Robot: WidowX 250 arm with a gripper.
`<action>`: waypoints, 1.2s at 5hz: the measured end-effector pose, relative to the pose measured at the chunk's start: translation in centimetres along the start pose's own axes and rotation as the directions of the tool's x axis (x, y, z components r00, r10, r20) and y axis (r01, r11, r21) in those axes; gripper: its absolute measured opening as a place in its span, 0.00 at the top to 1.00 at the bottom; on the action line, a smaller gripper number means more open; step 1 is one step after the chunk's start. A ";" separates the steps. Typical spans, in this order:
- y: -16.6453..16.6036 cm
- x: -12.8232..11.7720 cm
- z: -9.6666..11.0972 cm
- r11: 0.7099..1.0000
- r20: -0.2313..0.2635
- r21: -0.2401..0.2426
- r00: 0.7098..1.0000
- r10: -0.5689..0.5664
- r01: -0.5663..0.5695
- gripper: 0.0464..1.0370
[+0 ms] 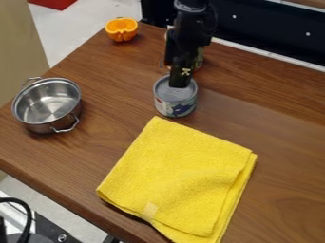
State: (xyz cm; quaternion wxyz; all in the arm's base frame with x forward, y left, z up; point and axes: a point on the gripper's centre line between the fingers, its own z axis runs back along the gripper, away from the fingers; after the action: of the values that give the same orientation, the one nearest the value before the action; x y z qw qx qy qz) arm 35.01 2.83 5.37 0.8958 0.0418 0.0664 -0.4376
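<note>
The claw [179, 84] was at the can [175, 107], just beyond the yellow cloth [181, 175] on the counter [117, 88]; its opening and any grip could not be told. The can looked rigid, smooth, perhaps heavy, best held by its upper sides.

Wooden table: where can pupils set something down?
The wooden table is bare between the steel pot and yellow towel, between pot and halved orange, and, widest, on the picture's right beyond the towel. It is crowded at the tin can, with the hand at its top and a partly hidden container behind.
</note>
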 end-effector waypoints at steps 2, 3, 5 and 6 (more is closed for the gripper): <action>0.0 -2.4 3.2 0.993 0.098 -0.028 0.988 0.119 -0.117 0.04; 0.0 -5.0 4.8 0.955 0.196 -0.063 0.935 0.295 -0.288 0.04; 0.9 -10.1 4.8 0.765 0.172 -0.017 0.752 0.637 -0.644 0.04; 1.5 -11.9 4.1 0.677 0.167 -0.012 0.666 0.727 -0.736 0.04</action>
State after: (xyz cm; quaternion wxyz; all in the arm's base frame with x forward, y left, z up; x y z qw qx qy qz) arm 29.27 12.42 11.33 0.9967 0.0552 -0.0392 -0.0455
